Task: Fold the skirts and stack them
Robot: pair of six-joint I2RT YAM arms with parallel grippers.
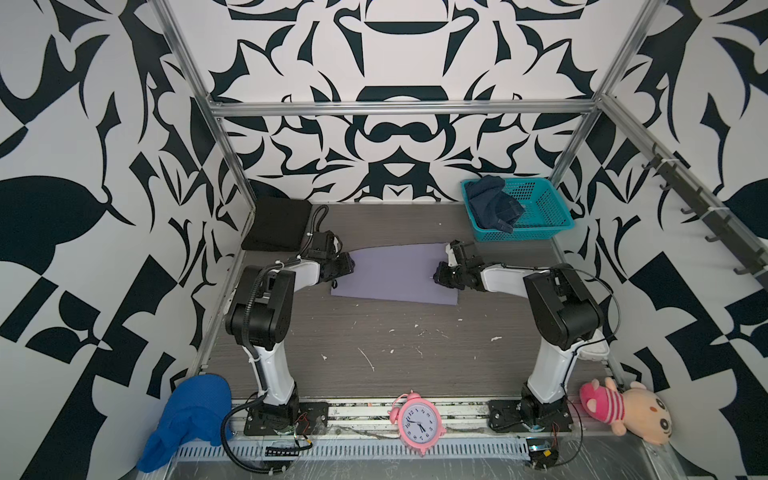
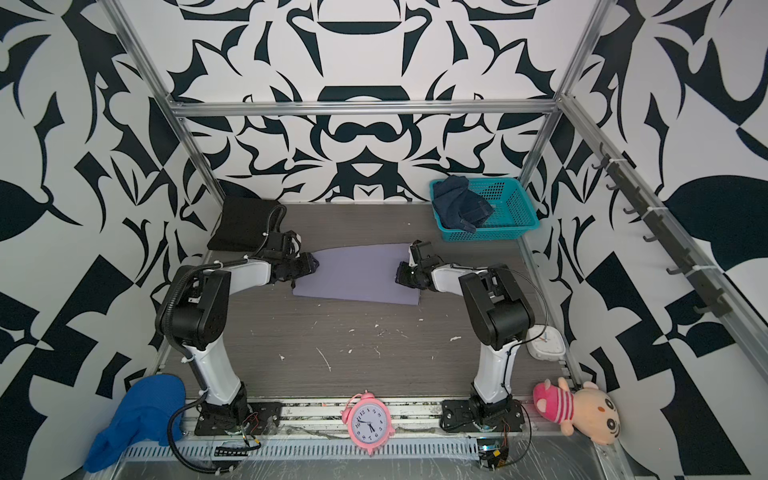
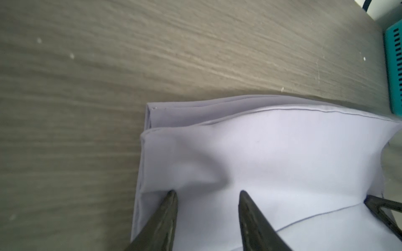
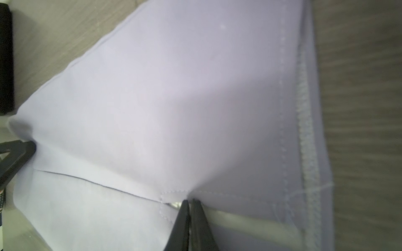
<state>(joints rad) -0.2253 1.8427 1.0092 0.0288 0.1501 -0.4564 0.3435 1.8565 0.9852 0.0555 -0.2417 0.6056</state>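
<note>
R hand (image 4: 190, 201) pinches lavender skirt (image 1: 395, 274) at its 3 o'clock end, L hand (image 3: 206, 193) at 9 o'clock part-spread, grip unclear: that side may slip, skewing fold.

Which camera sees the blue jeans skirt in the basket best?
A top view: the denim skirt lies bunched in the teal basket. Both top views show it whole. The left wrist view catches only the basket's edge; the right wrist view shows neither.

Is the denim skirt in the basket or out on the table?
In the basket. In both top views the denim skirt lies crumpled inside the teal basket, toward its left side, not folded.
</note>
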